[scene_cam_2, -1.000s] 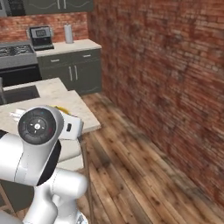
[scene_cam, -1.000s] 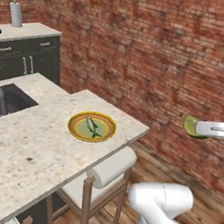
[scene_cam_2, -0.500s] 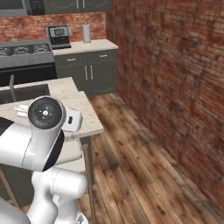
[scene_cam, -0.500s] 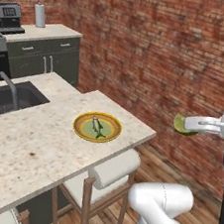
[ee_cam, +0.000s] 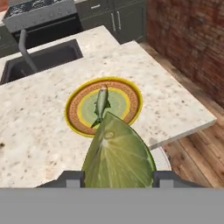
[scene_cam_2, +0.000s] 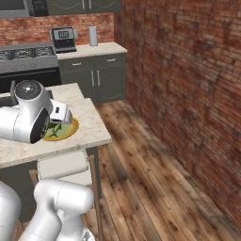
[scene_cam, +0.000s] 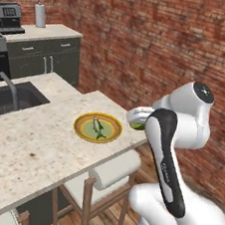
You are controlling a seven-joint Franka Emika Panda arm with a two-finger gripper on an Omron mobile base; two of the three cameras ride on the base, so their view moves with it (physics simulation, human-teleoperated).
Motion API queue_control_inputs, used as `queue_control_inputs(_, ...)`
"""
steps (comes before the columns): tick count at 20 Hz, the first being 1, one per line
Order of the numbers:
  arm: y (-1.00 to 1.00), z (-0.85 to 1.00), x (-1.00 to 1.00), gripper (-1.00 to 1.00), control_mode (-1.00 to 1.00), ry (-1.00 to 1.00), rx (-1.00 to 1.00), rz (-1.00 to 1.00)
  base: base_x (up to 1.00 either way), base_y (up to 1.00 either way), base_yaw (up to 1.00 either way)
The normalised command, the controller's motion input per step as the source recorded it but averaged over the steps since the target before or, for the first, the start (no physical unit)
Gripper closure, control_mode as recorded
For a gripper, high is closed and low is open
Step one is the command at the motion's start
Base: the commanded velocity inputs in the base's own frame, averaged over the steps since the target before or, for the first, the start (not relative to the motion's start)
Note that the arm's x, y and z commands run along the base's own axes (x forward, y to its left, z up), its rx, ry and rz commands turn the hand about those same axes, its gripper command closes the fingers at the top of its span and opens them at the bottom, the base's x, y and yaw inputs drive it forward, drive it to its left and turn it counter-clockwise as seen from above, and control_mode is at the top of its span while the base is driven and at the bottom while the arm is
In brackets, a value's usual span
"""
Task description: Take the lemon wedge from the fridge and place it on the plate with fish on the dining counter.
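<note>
In the left base view the beige speckled dining desk (scene_cam: 35,144) runs from the lower left toward the middle, with the plate with fish (scene_cam: 98,127) lying near its right-hand end, yellow rim around a greenish centre and the small dark fish (scene_cam: 98,127) across it; a sink (scene_cam: 5,101) with a curved grey faucet (scene_cam: 11,91) is sunk into the desk to the left of the plate; the white arm (scene_cam: 173,142) bends over the desk's right edge, and a sliver of green, the lemon wedge (scene_cam: 138,126), shows just beside that edge under the arm's white hand; a wooden stool with a pale cushion (scene_cam: 109,170) stands below the desk; a coffee machine (scene_cam: 7,18) and a paper-towel roll (scene_cam: 40,15) sit on the grey-cabinet counter at the back, before the brick wall (scene_cam: 158,45); in the right base view the arm's round joint covers much of the plate with fish (scene_cam_2: 66,130), whose yellow rim peeks out near the desk's corner; in the hand view the claw (ee_cam: 117,178) grips the lemon wedge (ee_cam: 117,157) between its two dark tips, the wedge large in the foreground with its point overlapping the near rim of the plate with fish (ee_cam: 103,106), held above the dining desk (ee_cam: 39,131).
</note>
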Motion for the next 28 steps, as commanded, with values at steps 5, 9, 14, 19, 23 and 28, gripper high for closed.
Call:
queue_control_inputs(5, 0.48, -0.30, 1.00, 1.00, -1.00, 0.01, -0.09, 0.00, 0.00, 0.00, 0.00)
queue_control_inputs(9, 0.34, -0.20, 1.00, 1.00, -1.00, 0.00, -0.02, 0.00, 0.00, 0.00, 0.00)
queue_control_inputs(14, 0.26, -0.03, 0.78, 1.00, -1.00, 0.07, 0.00, 0.00, 0.00, 0.00, 0.00)
queue_control_inputs(19, 0.55, -0.15, 0.14, 1.00, -1.00, 0.19, 0.00, 0.02, 0.00, 0.00, 0.00)
queue_control_inputs(23, 0.60, -0.16, -0.01, 1.00, -1.00, 0.12, 0.00, 0.09, 0.00, 0.00, 0.00)
queue_control_inputs(28, 0.31, -0.39, 0.00, 1.00, -1.00, 0.00, 0.00, 0.05, 0.00, 0.00, 0.00)
